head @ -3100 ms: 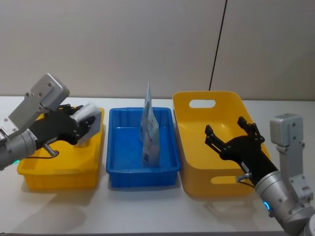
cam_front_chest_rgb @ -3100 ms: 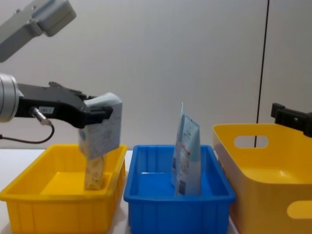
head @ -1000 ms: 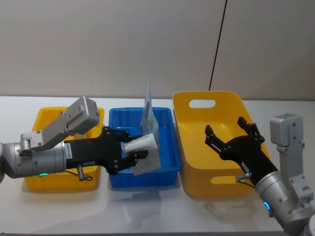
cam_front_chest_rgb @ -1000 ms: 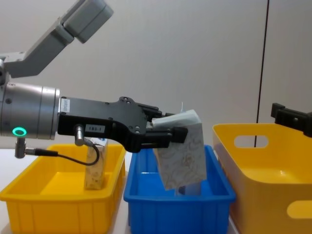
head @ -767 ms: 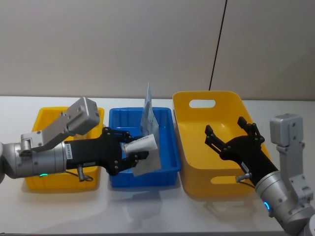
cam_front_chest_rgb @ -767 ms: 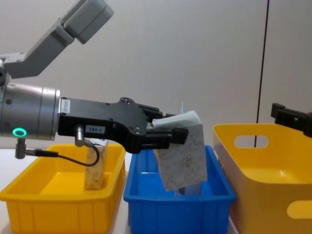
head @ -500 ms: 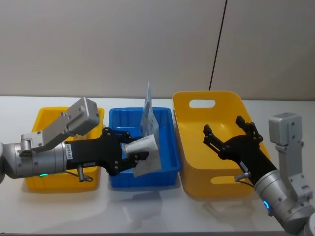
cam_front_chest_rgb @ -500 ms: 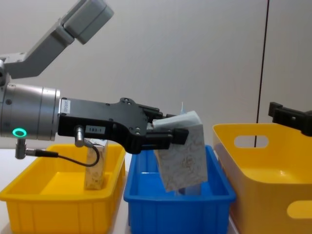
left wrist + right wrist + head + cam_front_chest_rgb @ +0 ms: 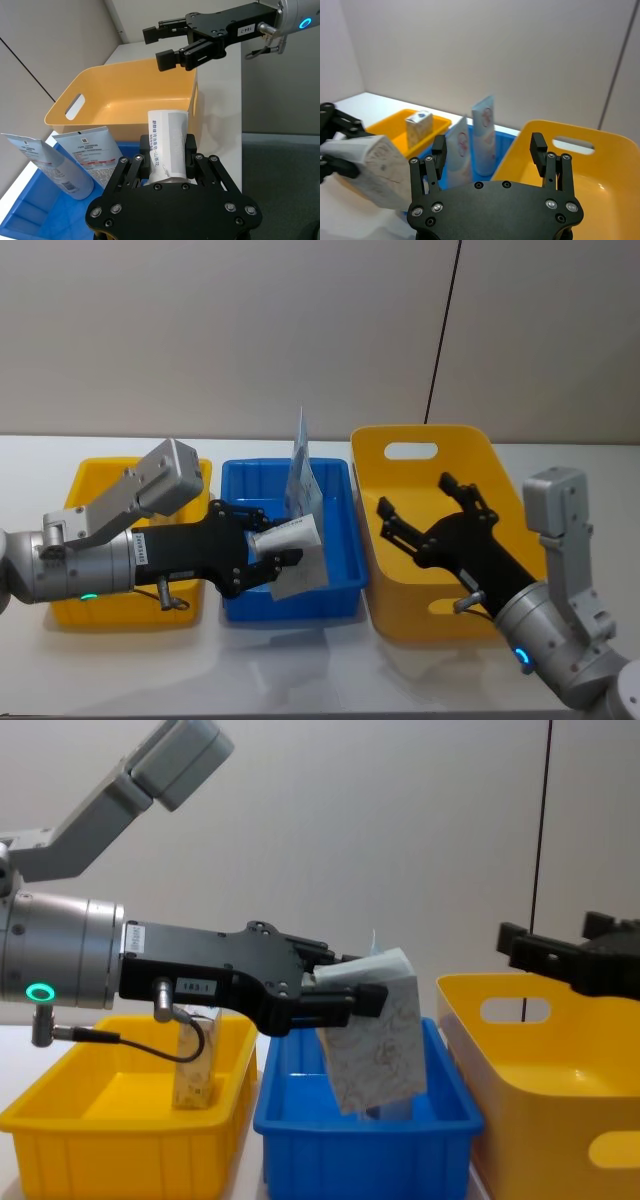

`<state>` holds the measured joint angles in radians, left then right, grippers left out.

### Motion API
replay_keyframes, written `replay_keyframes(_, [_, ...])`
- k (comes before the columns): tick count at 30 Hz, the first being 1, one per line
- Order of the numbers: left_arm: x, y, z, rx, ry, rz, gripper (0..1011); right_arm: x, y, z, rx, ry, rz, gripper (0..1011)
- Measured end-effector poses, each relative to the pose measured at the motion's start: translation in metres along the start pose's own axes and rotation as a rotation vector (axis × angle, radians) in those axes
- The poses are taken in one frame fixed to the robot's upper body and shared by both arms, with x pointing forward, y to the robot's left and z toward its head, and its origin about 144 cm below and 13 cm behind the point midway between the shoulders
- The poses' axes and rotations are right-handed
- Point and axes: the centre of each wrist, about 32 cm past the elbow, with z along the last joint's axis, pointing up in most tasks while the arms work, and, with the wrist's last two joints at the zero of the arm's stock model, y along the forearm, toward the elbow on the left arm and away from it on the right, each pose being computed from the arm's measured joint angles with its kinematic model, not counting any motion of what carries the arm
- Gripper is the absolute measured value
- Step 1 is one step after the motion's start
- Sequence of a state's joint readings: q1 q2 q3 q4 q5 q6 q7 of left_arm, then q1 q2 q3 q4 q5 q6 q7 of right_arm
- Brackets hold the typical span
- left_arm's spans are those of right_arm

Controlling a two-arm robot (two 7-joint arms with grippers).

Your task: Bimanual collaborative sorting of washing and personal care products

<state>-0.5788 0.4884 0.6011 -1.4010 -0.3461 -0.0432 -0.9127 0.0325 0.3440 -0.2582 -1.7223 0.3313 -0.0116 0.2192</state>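
One mottled pack (image 9: 380, 1045) (white top) | left end effector (image 9: 355, 992) gripping | right end effector (image 9: 415, 495) wide

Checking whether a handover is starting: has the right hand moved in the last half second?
Yes. Against the large yellow bin, the right hand has shifted toward the robot's left, now near the wall beside the blue bin.

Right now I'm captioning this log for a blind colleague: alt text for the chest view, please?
The left gripper holds a mottled beige-grey pack, tilted, over the blue bin. The open right gripper hovers over the large yellow bin; a second pack stands in the small yellow bin.
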Motion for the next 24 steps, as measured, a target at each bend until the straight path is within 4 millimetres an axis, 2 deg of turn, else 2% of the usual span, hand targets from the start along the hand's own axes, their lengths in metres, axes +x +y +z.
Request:
replay_keyframes(12, [0.000,0.000,0.000,0.000,0.000,-0.001,352,0.001,0.008,-0.004,0.028,-0.009,0.127,1002])
replay_keyframes(24, [0.000,0.000,0.000,0.000,0.000,-0.001,352,0.029,0.013,0.001,0.034,-0.112,0.307,1002])
